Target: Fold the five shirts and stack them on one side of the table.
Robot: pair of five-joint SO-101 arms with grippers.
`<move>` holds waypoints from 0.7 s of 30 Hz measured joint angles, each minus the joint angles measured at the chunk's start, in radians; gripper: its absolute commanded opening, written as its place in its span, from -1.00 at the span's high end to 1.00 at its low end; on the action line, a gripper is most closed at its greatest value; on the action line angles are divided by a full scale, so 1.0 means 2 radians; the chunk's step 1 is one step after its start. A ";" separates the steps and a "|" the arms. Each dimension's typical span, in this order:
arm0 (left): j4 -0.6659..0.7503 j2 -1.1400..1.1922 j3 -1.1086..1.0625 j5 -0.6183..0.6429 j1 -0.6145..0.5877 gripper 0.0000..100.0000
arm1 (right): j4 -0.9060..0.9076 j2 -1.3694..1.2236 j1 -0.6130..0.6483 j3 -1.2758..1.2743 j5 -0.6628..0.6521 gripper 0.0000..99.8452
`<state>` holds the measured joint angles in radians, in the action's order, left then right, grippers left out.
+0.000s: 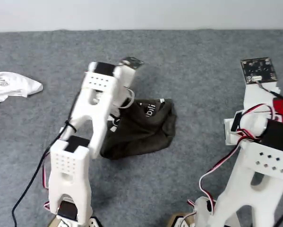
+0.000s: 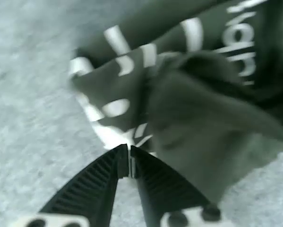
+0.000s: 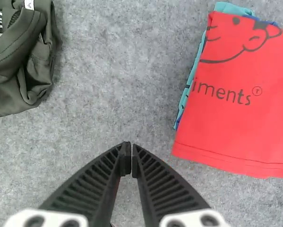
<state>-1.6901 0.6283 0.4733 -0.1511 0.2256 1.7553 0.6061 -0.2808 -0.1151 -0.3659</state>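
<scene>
Dark shirt (image 2: 202, 118): crumpled heap with white print, lying right at the tips of the left gripper (image 2: 129, 163). Jaws together; cannot tell if cloth is nipped between them.

Right gripper (image 3: 132, 161): jaws together over bare felt. To one side of it, a folded red shirt (image 3: 235, 94) on a teal shirt (image 3: 187, 97).

White shirt (image 1: 11, 87): bunched, well apart from both.

Table (image 1: 202, 71): grey felt. Pale wall (image 1: 132, 14) behind.

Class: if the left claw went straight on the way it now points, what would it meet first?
The crumpled dark green fabric shirt with white print, lying just past the shut left claw, which may already touch it.
</scene>
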 measured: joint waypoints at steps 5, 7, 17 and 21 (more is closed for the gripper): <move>-0.017 0.000 -0.002 -0.001 0.070 0.97 | 0.000 0.000 0.000 0.000 0.000 0.98; -0.017 0.000 -0.015 -0.002 0.096 0.97 | 0.000 0.000 0.000 0.000 0.000 0.98; -0.017 -0.043 -0.050 0.015 0.163 0.97 | 0.000 0.000 0.000 0.000 0.000 0.98; -0.017 -0.100 -0.050 0.015 0.147 0.97 | 0.000 0.000 0.000 0.000 0.000 0.98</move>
<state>-1.7238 0.4289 0.3736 -0.1220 0.5201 1.7553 0.6061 -0.2808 -0.1151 -0.3659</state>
